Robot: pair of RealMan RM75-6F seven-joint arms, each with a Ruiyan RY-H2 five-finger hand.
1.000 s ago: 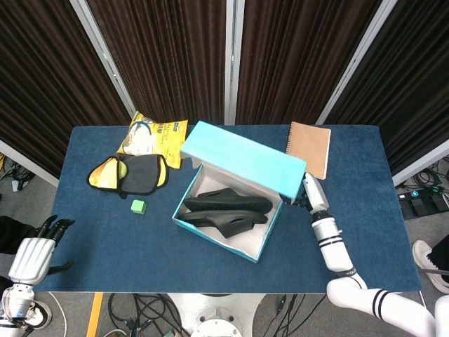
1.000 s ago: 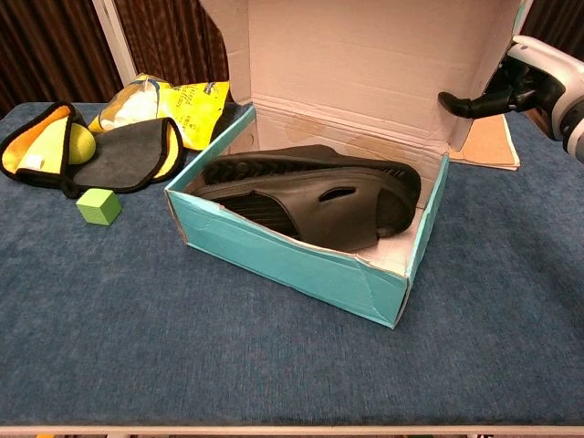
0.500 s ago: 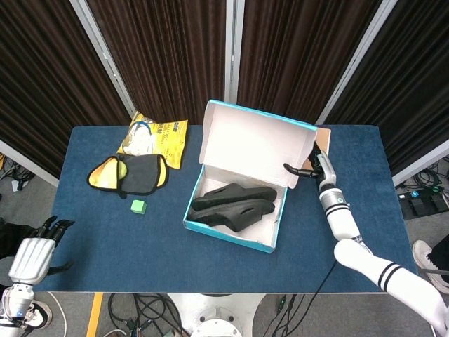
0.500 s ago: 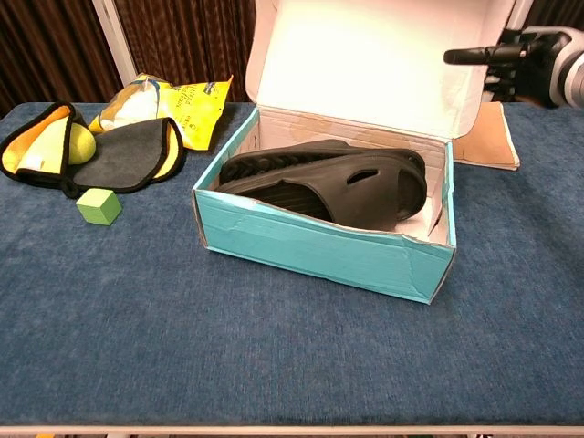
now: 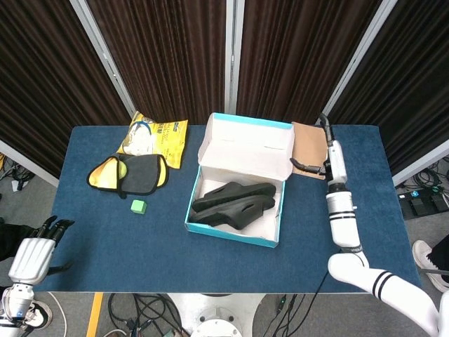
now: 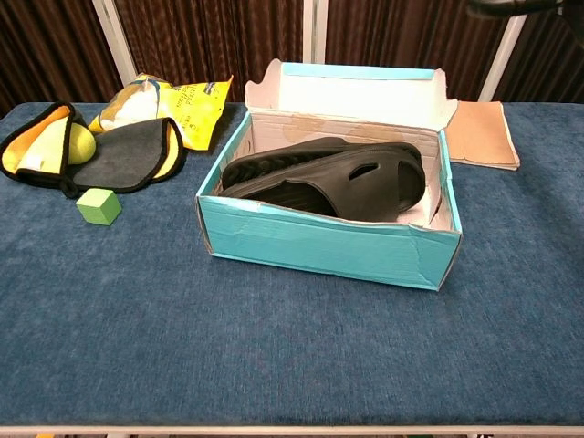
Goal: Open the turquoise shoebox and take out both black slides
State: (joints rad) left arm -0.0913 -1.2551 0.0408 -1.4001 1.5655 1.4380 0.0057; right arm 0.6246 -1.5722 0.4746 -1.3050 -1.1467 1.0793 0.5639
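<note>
The turquoise shoebox [image 5: 231, 233] [image 6: 319, 248] stands open in the middle of the blue table, its lid [image 5: 247, 145] [image 6: 351, 89] leaning back with the white inside showing. Both black slides [image 5: 233, 203] [image 6: 328, 178] lie stacked inside it. My right hand [image 5: 325, 149] hangs above the table just right of the lid's edge, fingers spread and holding nothing; in the chest view only a dark fingertip [image 6: 507, 5] shows at the top edge. My left hand [image 5: 31, 254] stays low, off the table's front left corner, holding nothing.
A yellow snack bag [image 5: 153, 135] [image 6: 173, 99], a black and yellow pouch [image 5: 130, 174] [image 6: 87, 146] and a small green cube [image 5: 138, 206] [image 6: 99, 206] lie left of the box. A brown notebook [image 5: 309, 140] [image 6: 484, 132] lies beneath the right hand.
The lid swung from roughly upright to fully back, and the box turned and slid slightly. My right hand let the lid go and rose toward the back right. The left hand stayed still.
</note>
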